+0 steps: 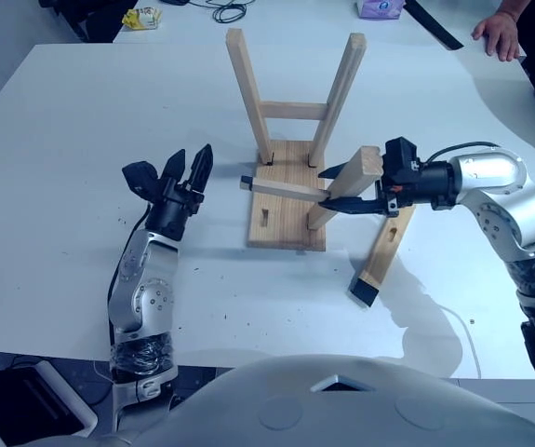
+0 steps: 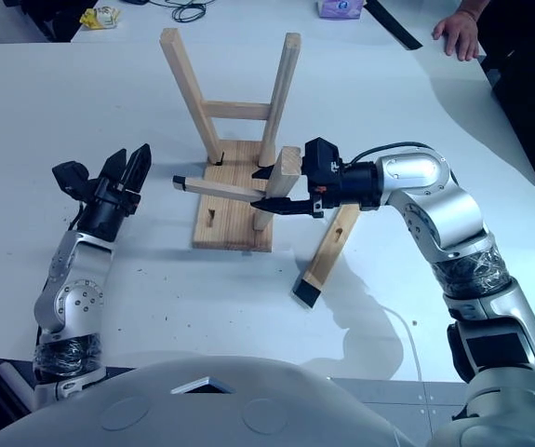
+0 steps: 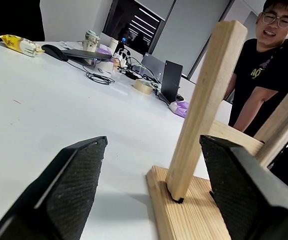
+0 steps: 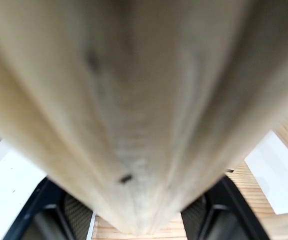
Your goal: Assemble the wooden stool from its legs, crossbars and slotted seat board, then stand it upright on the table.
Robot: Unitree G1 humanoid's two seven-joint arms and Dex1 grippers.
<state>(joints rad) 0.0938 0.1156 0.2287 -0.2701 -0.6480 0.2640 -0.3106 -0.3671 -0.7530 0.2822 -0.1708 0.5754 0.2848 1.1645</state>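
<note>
Left eye view: right gripper clamps a leg over the board; left gripper gapes open. Next, the right gripper probably lets go of the leg.

The seat board and legs are pale, grained wood; one leg ends in a black cap. The worktop is white, the fingers black.
</note>
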